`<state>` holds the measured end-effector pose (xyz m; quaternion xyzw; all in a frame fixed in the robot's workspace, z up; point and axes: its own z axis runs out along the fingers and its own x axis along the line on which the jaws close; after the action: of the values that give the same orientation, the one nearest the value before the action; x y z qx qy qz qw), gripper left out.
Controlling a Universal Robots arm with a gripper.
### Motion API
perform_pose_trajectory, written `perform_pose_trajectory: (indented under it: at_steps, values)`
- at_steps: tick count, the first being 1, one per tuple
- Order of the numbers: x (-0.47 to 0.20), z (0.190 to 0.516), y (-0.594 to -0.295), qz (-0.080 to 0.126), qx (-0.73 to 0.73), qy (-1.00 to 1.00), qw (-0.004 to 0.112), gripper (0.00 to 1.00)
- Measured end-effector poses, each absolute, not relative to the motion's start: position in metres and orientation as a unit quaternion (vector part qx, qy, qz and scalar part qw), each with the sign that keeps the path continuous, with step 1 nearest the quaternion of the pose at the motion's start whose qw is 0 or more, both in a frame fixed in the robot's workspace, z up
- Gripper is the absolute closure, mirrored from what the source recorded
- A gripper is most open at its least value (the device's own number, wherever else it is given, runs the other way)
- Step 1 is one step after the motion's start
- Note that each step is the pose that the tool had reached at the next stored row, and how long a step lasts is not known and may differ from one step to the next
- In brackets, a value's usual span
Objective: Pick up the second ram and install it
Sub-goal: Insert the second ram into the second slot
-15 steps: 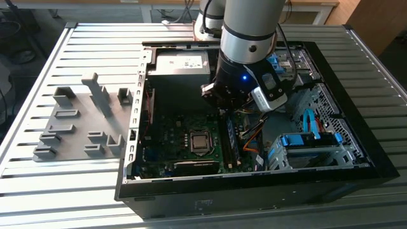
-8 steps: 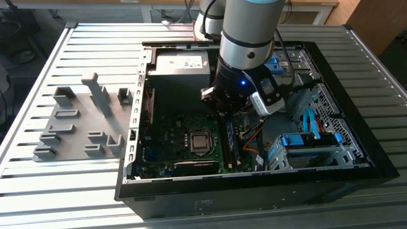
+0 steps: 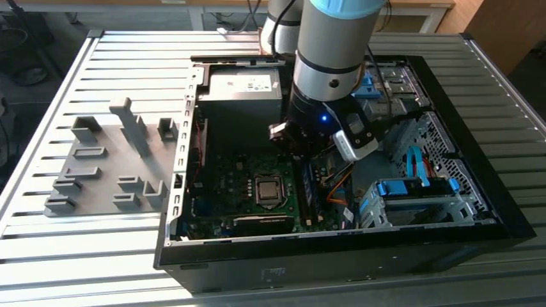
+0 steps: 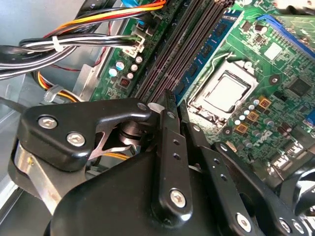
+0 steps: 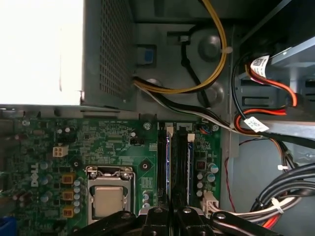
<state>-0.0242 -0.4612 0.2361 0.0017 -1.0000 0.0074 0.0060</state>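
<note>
My gripper (image 3: 300,152) is down inside the open computer case, over the memory slots to the exterior view's right of the processor socket (image 3: 267,188). In the first wrist view two blue-green sticks stand in neighbouring slots. The second ram (image 5: 168,160) runs straight into the narrow gap between my fingertips (image 5: 155,215), and the other stick (image 5: 188,160) lies beside it. In the second wrist view the black fingers (image 4: 170,142) are drawn close together, their tips at the slot row. A seated stick with black chips (image 4: 216,39) shows just past them. The part of the ram under the fingers is hidden.
The grey slotted holder block (image 3: 107,163) lies on the ribbed table at the exterior view's left. Bundled black, yellow and orange cables (image 4: 74,42) run close beside the slots. The power supply (image 3: 243,86) and a drive cage with blue clips (image 3: 418,192) flank the motherboard.
</note>
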Motion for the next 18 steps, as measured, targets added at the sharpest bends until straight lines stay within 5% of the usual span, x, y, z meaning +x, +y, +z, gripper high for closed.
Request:
perform_pose_trajectory:
  at_steps: [18]
  values:
    - [-0.0242, 0.2267, -0.4658, 0.007, -0.003, -1.0, 0.007, 0.86]
